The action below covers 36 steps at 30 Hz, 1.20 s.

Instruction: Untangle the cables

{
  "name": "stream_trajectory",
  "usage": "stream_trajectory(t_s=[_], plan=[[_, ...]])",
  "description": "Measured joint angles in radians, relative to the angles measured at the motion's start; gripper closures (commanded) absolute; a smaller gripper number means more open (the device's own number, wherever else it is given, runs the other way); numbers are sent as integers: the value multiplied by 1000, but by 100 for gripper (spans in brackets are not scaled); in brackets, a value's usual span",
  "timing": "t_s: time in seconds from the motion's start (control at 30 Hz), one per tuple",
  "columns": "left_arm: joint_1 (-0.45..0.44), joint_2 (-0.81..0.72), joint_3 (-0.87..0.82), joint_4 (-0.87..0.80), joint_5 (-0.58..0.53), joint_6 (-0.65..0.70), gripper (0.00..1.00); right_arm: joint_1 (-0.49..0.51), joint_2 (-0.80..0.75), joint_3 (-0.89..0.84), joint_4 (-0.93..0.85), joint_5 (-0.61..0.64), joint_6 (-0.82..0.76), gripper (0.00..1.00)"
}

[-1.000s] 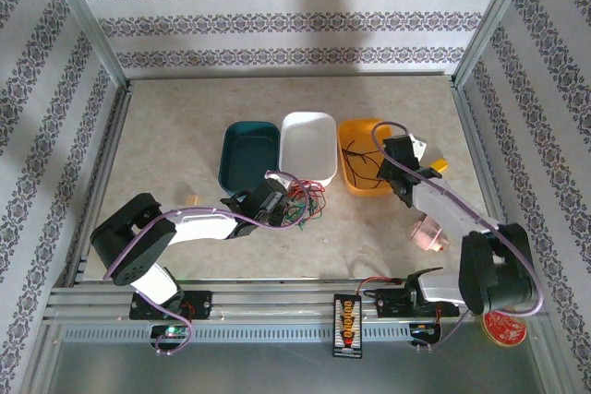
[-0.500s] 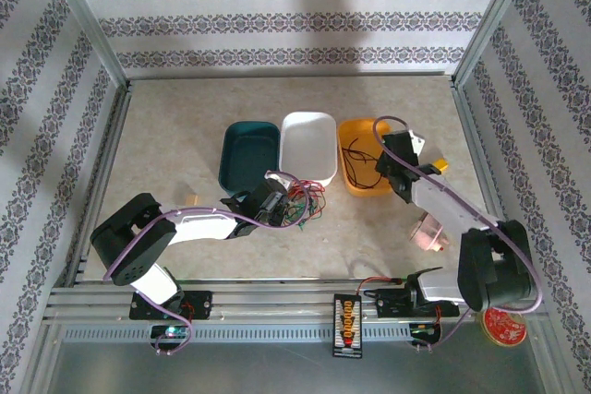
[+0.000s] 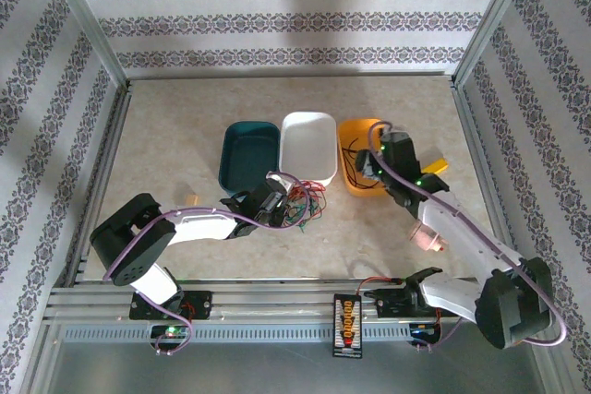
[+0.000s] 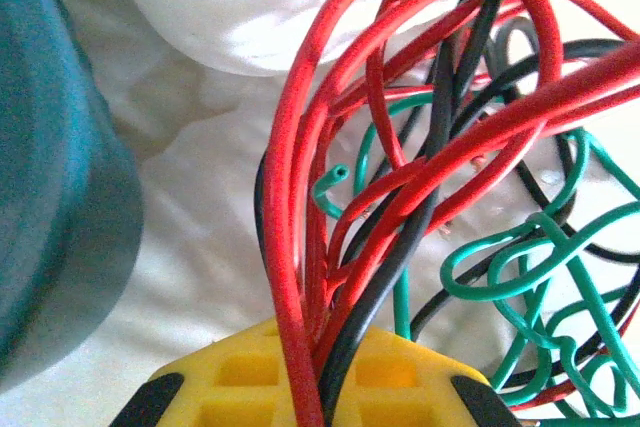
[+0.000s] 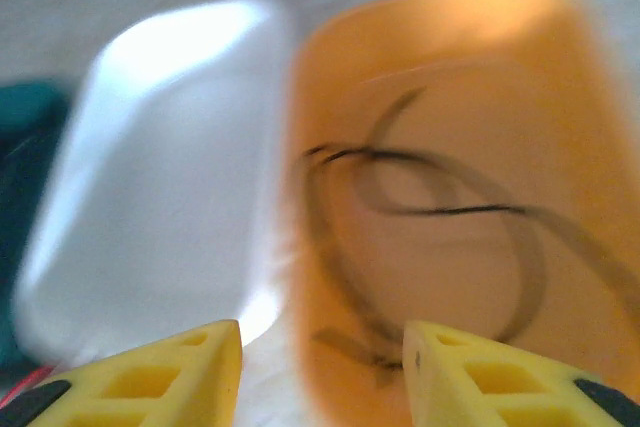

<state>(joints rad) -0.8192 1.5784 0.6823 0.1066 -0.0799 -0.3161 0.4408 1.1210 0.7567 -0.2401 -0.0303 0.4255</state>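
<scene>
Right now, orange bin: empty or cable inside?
Not empty. A dark cable lies looped inside the orange bin, blurred in the right wrist view; the top view shows it too.

Beige marbled table [image 3: 185, 126] with teal bin [image 3: 247, 156], white bin [image 3: 309, 140], orange bin [image 3: 355, 132] in a row, cables [image 3: 305, 205] just beside them.

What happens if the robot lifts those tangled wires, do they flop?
Probably floppy and light: the cables are thin and curl in loose loops. They would likely rise as one clump, since red, green and black strands cross.
</scene>
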Motion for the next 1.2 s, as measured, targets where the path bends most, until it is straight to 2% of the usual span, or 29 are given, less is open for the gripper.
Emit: stream_trajectory(t_s=[0.13,0.27,0.33,0.37,0.53,0.67,0.77,0.93,1.1,1.2], plan=[[0,-31,-31,11,28,10,93,140,39,-30,4,-156,-36,56],[0,-68,-48,12,32,14,88,187,145,-45,5,-266,-41,58],[0,-83,-52,13,32,17,80,203,196,-45,5,-306,-46,58],[0,-91,-54,14,32,19,74,213,217,-45,4,-321,-53,58],[-1,-142,-73,14,30,19,65,260,247,-43,-10,-373,-75,57],[-3,-217,-115,23,-3,5,51,281,247,-36,-12,-398,-86,57],[-5,-285,-151,45,-43,-15,47,291,255,-28,-10,-409,-90,56],[-5,-322,-166,69,-94,-43,45,297,316,-3,-9,-417,-90,53],[-5,-281,-164,82,-120,-59,46,297,370,31,-1,-417,-89,51],[-5,-219,-151,87,-116,-59,54,296,395,55,11,-417,-89,50]])
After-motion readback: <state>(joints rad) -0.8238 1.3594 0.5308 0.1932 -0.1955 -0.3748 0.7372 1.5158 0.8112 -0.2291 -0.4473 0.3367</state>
